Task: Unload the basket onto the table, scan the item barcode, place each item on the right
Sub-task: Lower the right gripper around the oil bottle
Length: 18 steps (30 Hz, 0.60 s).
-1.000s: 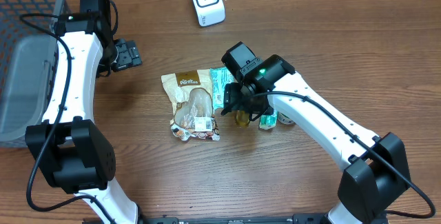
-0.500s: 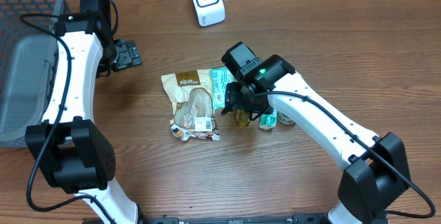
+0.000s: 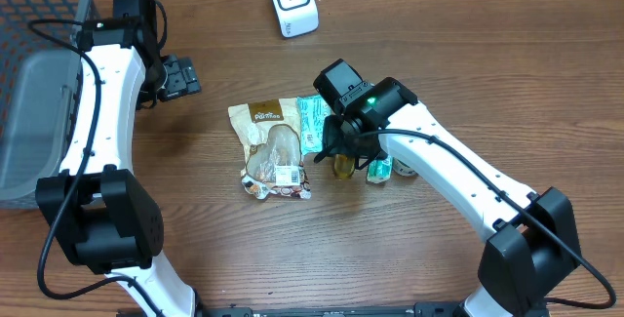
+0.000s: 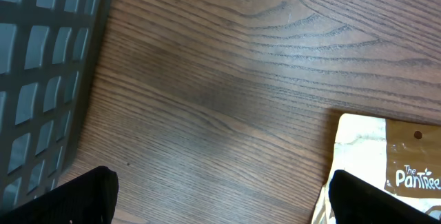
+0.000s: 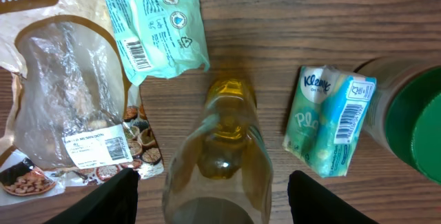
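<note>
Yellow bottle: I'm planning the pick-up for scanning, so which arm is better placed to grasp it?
Right. The right arm has its jaws either side of the bottle, not yet touching it in the right wrist view. The left arm hangs with open jaws by the basket, beyond the snack bag.
</note>
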Each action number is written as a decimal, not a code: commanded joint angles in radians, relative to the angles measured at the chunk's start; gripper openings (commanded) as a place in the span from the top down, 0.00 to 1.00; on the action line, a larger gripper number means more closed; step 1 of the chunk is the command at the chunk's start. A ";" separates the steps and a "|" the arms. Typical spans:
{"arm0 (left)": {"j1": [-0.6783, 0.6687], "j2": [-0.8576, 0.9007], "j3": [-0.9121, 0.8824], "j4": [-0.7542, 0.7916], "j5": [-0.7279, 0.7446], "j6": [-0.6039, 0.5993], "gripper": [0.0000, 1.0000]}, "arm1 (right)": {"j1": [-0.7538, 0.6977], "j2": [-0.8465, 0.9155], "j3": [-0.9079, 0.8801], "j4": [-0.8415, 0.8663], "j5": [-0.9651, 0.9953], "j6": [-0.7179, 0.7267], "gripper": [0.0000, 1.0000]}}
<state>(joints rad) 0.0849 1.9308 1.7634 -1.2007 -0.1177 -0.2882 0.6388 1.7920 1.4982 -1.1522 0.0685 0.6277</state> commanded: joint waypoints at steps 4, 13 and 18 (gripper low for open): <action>-0.001 -0.016 0.016 0.001 -0.013 0.004 0.00 | 0.010 0.000 -0.005 -0.016 0.017 0.001 0.39; -0.001 -0.016 0.016 0.001 -0.013 0.004 0.01 | 0.009 0.000 -0.005 -0.011 0.018 0.000 0.44; -0.001 -0.016 0.016 0.001 -0.013 0.004 0.00 | 0.009 0.000 -0.005 -0.008 0.018 -0.026 0.44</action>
<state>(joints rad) 0.0849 1.9308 1.7634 -1.2007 -0.1177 -0.2882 0.6430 1.7920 1.4982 -1.1671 0.0711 0.6228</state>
